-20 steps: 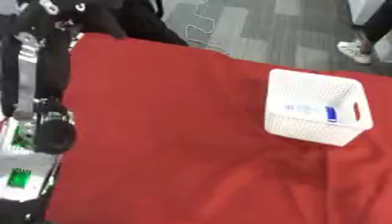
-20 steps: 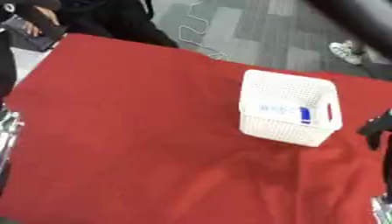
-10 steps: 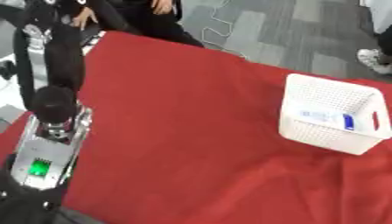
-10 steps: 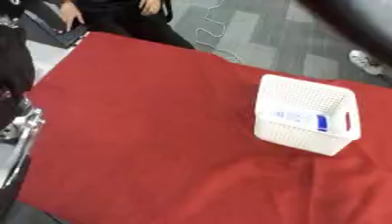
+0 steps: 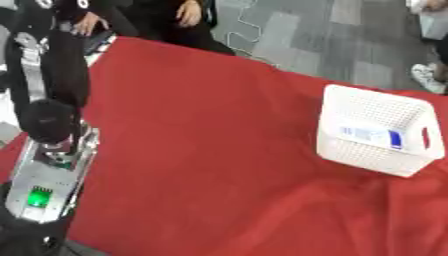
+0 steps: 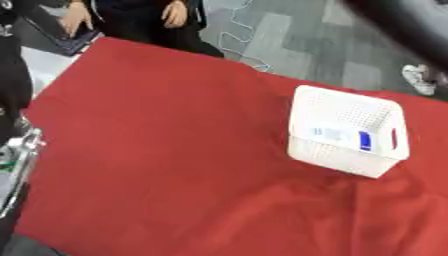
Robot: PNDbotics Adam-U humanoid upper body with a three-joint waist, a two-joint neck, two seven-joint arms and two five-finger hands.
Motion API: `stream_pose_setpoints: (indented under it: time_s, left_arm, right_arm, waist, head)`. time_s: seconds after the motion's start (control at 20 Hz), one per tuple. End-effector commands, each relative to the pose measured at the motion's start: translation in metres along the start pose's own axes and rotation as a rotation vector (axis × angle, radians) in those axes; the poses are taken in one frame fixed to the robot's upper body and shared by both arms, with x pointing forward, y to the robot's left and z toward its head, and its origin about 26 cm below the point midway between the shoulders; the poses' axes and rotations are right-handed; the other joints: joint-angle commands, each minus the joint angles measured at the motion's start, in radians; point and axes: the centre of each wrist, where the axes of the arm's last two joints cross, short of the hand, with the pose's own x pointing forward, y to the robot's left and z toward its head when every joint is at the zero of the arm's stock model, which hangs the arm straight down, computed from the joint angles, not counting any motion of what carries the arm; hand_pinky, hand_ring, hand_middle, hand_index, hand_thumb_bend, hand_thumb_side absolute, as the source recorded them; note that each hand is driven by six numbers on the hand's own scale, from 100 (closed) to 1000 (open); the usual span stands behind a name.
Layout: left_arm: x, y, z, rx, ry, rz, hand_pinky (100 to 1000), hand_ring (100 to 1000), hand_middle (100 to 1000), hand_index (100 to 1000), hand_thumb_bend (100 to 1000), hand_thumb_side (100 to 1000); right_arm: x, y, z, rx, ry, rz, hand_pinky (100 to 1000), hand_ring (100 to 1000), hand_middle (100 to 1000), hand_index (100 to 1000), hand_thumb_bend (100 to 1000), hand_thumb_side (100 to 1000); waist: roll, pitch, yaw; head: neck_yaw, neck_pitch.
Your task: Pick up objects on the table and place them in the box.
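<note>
A white lattice box (image 5: 378, 131) stands on the red cloth at the right, with a white packet with a blue mark (image 5: 374, 136) lying inside it. No loose object shows on the cloth. My left arm (image 5: 51, 150) stands along the left edge, its silver forearm with a green light (image 5: 37, 197) pointing up. A dark part at the lower left corner is cut off by the frame. In my right eye's view a dark blur (image 6: 402, 25) crosses the upper right corner; my right hand is out of sight.
The red cloth (image 5: 201, 150) covers the table and bunches into folds (image 5: 350, 200) in front of the box. The table's far edge runs diagonally across the top, with grey floor and a cable behind it. People sit at the far left corner.
The whole picture has shifted, so the camera has moved. My left forearm has turned a little at the left edge. The box and the packet in it look unchanged.
</note>
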Motion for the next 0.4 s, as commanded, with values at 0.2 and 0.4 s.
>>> stream_pose_setpoints:
  time_s: [0.2,0.4]
  left_arm:
    - [0.0025,0.0013,-0.0056,0.004,-0.019,0.004,581,425,586,777,511,1000]
    - [0.0023,0.0017,-0.0077,0.012,-0.025,0.002,582,428,586,777,512,1000]
  right_arm:
    - [0.0037,-0.0028,-0.0034,-0.040,-0.104,-0.039,100,158,290,504,179,1000]
    - [0.0035,-0.0060,-0.0031,-0.050,-0.095,-0.025,100,159,291,507,174,1000]
  waist:
    - [0.002,-0.016,0.010]
    - [0.002,-0.016,0.013]
  head:
    - [-0.041,0.001]
    - [-0.067,0.002]
